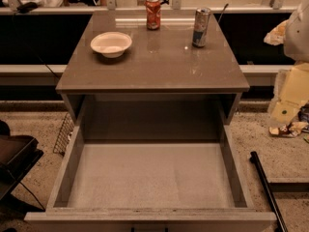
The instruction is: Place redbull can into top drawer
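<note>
Speckled floor, grey-brown cabinet mid-frame with a glossy top. Camera view: redbull can stands upright on the cabinet top, right rear area, outside the drawer. Orange soda can stands upright at rear centre, left of it and apart. White bowl sits on the left side of the top. Top drawer is pulled out toward the camera, its pale flat bottom showing. Black rod lies on the floor at lower right. Gripper is at the right edge of the frame, and I can't tell if its fingers are apart or together.
</note>
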`<state>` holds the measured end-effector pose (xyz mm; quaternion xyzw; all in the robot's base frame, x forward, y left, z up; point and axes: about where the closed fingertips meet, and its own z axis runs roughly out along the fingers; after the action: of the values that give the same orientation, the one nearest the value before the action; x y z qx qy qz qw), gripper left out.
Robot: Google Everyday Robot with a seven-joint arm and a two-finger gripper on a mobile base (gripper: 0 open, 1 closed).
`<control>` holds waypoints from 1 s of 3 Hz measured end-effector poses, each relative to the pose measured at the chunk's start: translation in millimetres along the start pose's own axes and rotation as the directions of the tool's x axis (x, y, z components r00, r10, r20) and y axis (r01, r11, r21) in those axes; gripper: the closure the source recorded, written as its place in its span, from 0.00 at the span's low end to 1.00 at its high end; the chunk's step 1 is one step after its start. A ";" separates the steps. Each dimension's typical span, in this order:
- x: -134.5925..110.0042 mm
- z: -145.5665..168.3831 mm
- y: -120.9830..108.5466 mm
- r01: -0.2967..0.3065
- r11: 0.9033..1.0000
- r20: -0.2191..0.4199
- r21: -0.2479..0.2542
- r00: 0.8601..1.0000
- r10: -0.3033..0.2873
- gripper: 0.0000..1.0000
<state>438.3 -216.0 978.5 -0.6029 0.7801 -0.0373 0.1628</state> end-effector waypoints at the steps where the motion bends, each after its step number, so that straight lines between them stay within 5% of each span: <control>1: 0.0 0.0 0.0 0.000 1.000 0.000 0.000 1.000 0.000 0.00; 2: 3.4 1.3 0.1 -0.027 0.999 0.016 0.020 1.000 0.027 0.00; 3: 14.1 22.3 -18.0 -0.123 0.990 0.114 0.065 0.987 0.115 0.00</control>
<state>458.7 -231.3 959.1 -0.5500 0.8028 -0.0221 0.2291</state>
